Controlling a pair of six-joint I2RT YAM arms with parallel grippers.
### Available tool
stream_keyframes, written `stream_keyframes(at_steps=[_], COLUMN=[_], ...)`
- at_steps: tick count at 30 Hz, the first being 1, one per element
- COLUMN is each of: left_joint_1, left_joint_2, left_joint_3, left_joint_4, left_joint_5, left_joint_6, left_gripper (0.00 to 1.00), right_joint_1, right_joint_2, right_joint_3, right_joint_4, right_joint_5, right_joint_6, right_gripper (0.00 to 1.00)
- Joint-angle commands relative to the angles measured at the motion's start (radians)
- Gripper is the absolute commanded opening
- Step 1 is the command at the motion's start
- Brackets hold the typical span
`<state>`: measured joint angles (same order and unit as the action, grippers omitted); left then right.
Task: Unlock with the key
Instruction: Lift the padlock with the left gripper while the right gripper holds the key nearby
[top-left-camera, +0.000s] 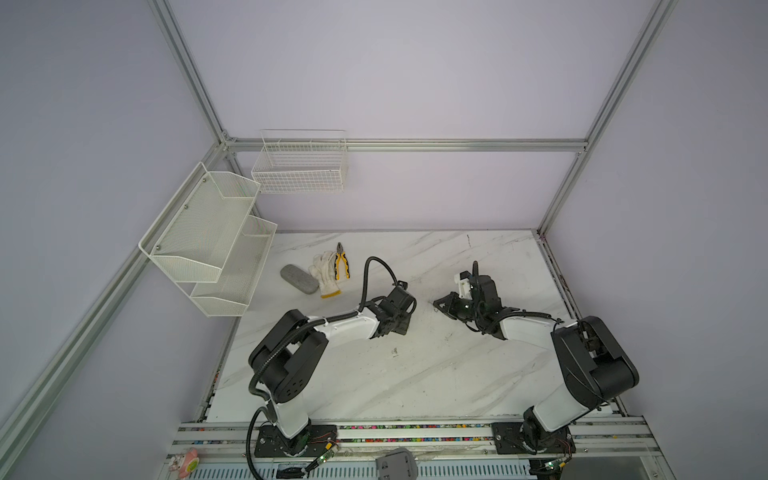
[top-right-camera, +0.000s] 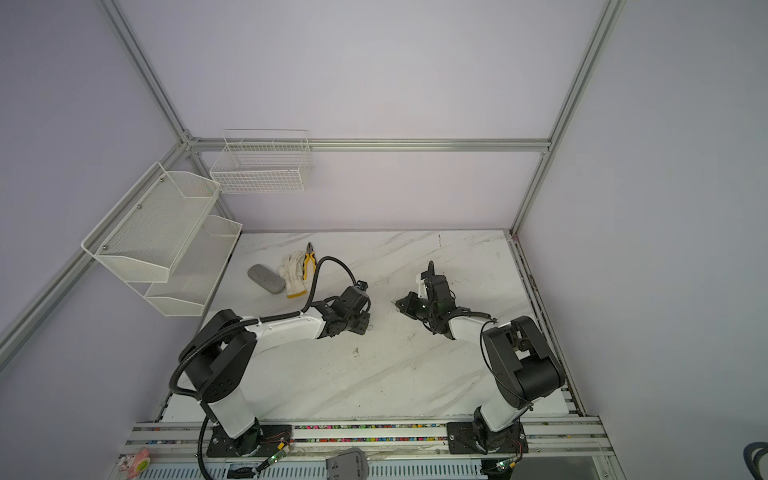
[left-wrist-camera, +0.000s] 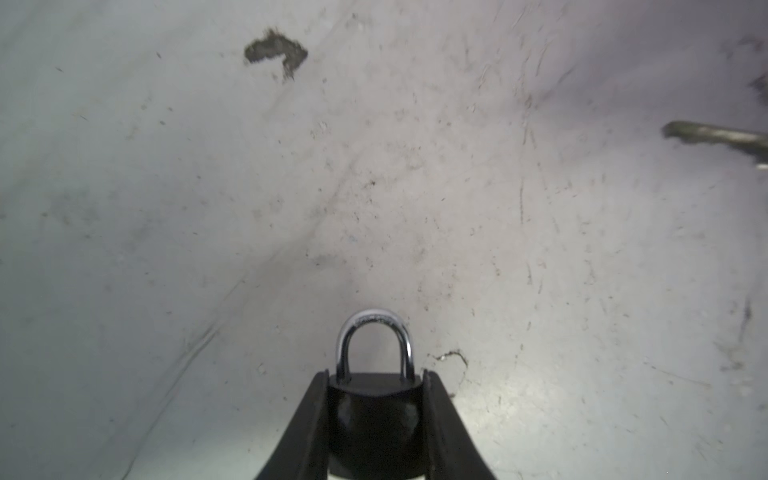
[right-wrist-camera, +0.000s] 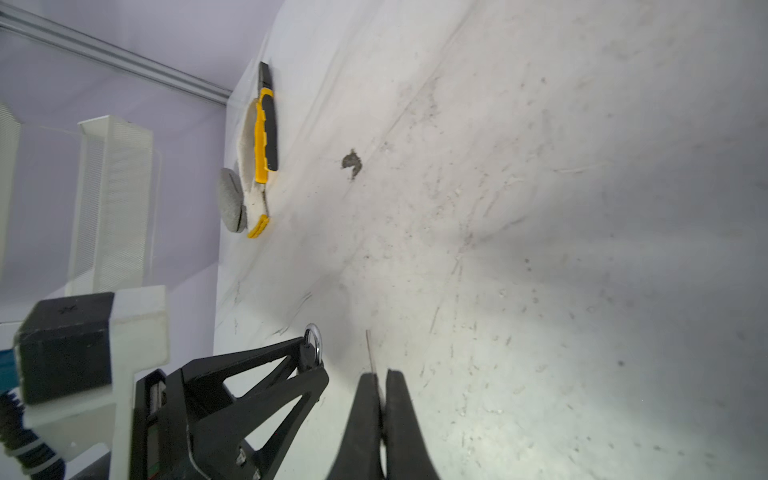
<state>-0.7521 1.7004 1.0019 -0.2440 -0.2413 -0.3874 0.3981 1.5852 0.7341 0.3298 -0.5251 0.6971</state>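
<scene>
Black padlock (left-wrist-camera: 376, 419) gripped, key (right-wrist-camera: 370, 351) pinched; wall baskets (top-left-camera: 299, 166) seemingly bare.

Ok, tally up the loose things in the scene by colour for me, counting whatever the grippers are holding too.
Black: 1, the padlock in the left gripper
Silvery: 1, the key in the right gripper
Grey: 1, the oval case
White: 1, the work glove
Yellow and black: 1, the pliers
Total: 5
</scene>
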Motion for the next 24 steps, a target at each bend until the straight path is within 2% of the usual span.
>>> stream_keyframes(at_steps=[1,2,3,5,6,9,12,14,18,24], left_joint_1=[-0.025,-0.029,-0.024,0.003,0.008,0.038,0.091,0.12,0.146,0.171], left_joint_2=[-0.148,-0.176,-0.191,-0.177,-0.167,-0.143,-0.108,-0.074,-0.009,0.028], left_joint_3=[-0.162,-0.219,-0.243,-0.159,-0.085,0.039,0.139,0.208,0.337,0.36], left_joint_4=[0.348,0.451,0.476,0.316,0.196,0.036,-0.08,-0.158,-0.307,-0.39], left_joint_5=[-0.054,-0.06,-0.07,-0.049,-0.078,-0.021,0.137,0.236,0.325,0.416], left_joint_6=[0.1,0.119,0.098,0.005,-0.09,-0.24,-0.42,-0.511,-0.637,-0.781], left_gripper=[0.2,0.2,0.2,0.18,0.16,0.11,0.1,0.09,0.02,0.0], right_joint_1=[0.0,0.0,0.001,0.003,0.003,0.003,0.021,0.064,0.169,0.363], right_joint_2=[-0.046,-0.05,-0.059,-0.086,-0.109,-0.174,-0.203,-0.206,-0.277,-0.339], right_joint_3=[0.039,0.044,0.044,0.024,0.012,-0.022,-0.05,-0.053,-0.084,-0.155], right_joint_4=[-0.025,-0.036,-0.041,-0.042,-0.04,0.01,0.069,0.068,0.041,0.071], right_joint_5=[-0.121,-0.131,-0.134,-0.099,-0.067,0.025,0.081,0.143,0.291,0.521], right_joint_6=[-0.017,-0.023,-0.031,-0.037,-0.042,-0.028,0.012,0.014,0.031,0.056], right_gripper=[0.0,0.0,0.0,0.0,0.0,0.0,0.0,0.0,0.0,0.0])
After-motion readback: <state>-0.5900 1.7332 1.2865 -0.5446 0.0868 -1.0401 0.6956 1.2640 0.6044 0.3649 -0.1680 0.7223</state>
